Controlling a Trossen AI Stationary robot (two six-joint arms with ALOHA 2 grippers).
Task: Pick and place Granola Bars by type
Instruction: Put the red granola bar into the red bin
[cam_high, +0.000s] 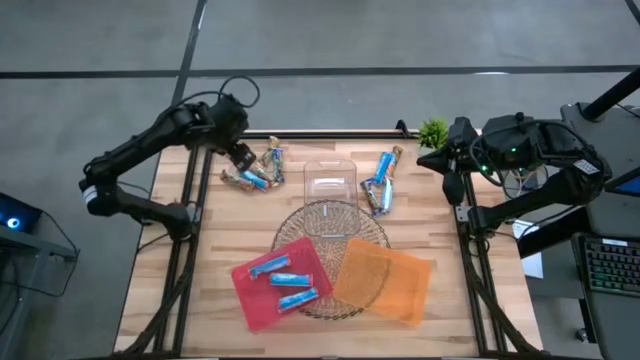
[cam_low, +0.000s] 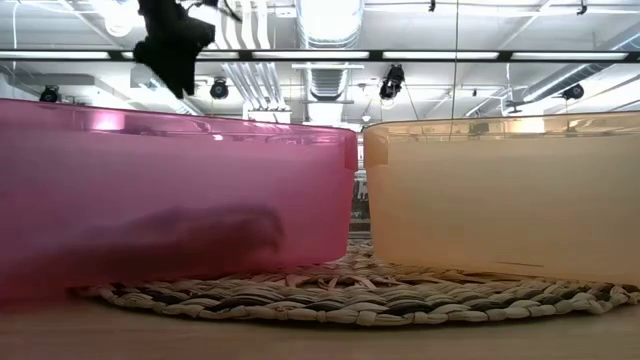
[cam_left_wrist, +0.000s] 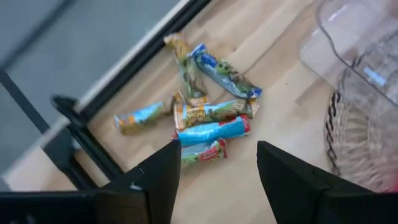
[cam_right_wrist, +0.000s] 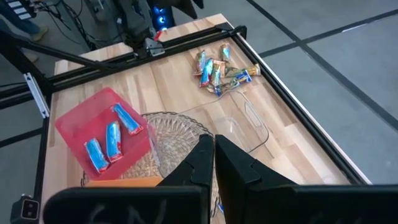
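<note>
Three Granola Bars lie in the pink tray; left hand released, right hand clenched.

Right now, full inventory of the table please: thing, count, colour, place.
Pink tray: one, near left on the woven mat.
Blue bars: three, in the pink tray.
Orange tray: one, near right on the mat, empty.
Woven mat: one, grey-tan, centre.
Clear box: one, behind the mat.
Left pile of bars: about six, blue and tan, far left.
Right pile of bars: several, blue and tan, far right.
Green plant: one, far right edge.
Left tool: open, over the left pile.
Right tool: shut, parked at the right edge.
</note>
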